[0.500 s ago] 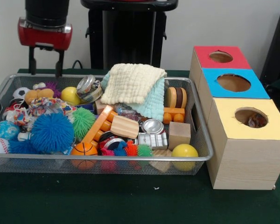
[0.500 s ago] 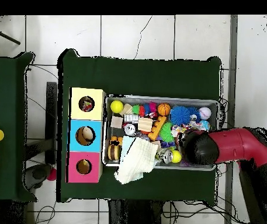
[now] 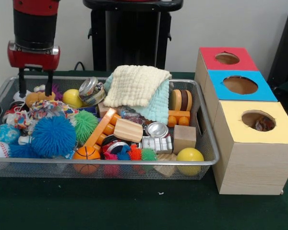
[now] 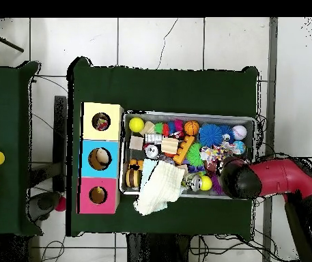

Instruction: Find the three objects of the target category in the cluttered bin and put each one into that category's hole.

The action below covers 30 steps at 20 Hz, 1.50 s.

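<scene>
From the front, the gripper hung with fingers spread and empty over the bin's far left corner; the knotted fabric ball lay just below it, its long axis across the bin. From overhead, the arm covered that corner.

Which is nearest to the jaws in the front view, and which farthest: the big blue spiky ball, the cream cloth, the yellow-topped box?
Measured from the gripper at the bin's far left corner:
1. Big blue spiky ball, just below it at the bin's left front.
2. Cream cloth, mid-bin along the back.
3. Yellow-topped box, outside the bin at the right.
</scene>
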Each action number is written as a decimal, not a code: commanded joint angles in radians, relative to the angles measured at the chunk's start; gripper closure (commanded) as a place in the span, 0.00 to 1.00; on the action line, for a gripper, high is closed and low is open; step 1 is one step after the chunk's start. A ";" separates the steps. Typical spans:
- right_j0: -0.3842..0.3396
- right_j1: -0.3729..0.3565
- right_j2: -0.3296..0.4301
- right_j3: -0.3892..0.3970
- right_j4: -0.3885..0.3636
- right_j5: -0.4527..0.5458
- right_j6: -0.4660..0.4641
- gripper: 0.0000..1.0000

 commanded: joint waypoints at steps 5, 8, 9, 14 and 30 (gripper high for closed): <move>-0.044 0.170 0.005 -0.011 0.046 -0.074 -0.090 0.00; -0.060 0.181 0.018 -0.007 0.073 -0.112 -0.064 0.00; -0.062 0.187 0.019 -0.007 0.075 -0.123 -0.060 0.00; -0.060 0.238 -0.003 -0.035 0.021 -0.135 -0.107 0.00; -0.060 0.104 0.108 0.012 0.058 -0.263 -0.124 0.00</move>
